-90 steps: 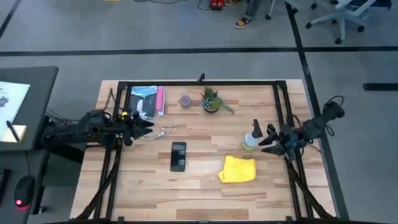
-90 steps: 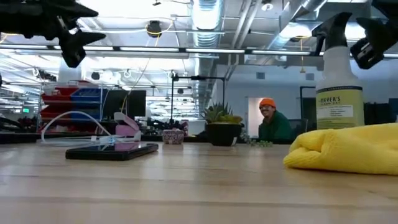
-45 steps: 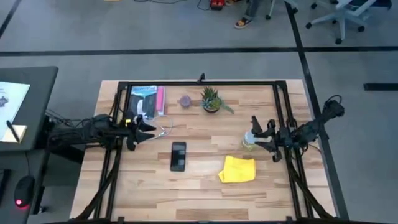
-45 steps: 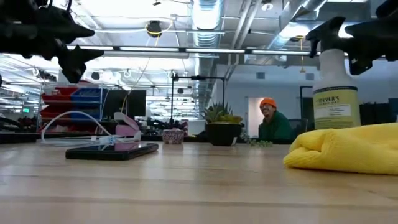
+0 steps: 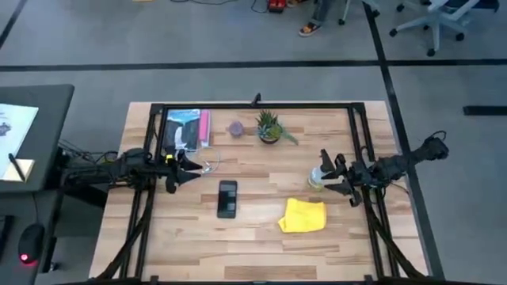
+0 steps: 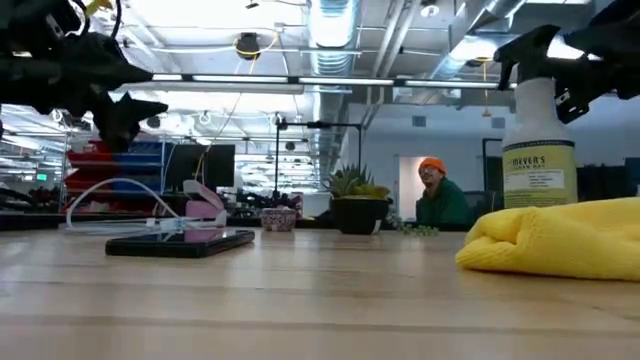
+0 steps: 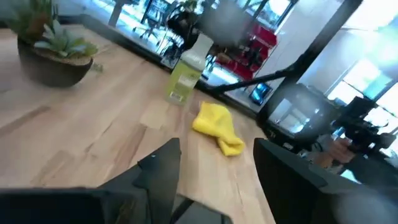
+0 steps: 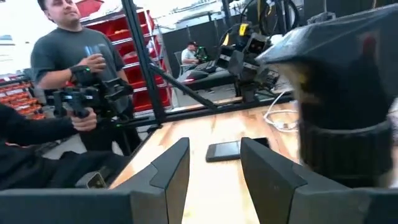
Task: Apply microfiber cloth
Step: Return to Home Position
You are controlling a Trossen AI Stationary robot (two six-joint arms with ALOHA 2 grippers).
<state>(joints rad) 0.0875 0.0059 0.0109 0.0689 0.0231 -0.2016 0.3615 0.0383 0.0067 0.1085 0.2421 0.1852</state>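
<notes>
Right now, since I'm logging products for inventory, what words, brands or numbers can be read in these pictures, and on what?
"MEYER'S": on the label of the spray bottle, low view.
Smaller lines under it on that label: too small to read.
Sheet of paper, high view: print too small to read.
Package, high view: markings too blurred to read.

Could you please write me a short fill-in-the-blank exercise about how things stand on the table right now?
1. The crumpled microfiber cloth is ____ in colour.
2. The left gripper and the right gripper hold nothing, and both have their fingers ____.
3. Of the two arms, the spray bottle stands closest to the ____ one.

Missing words: yellow; open; right.
</notes>
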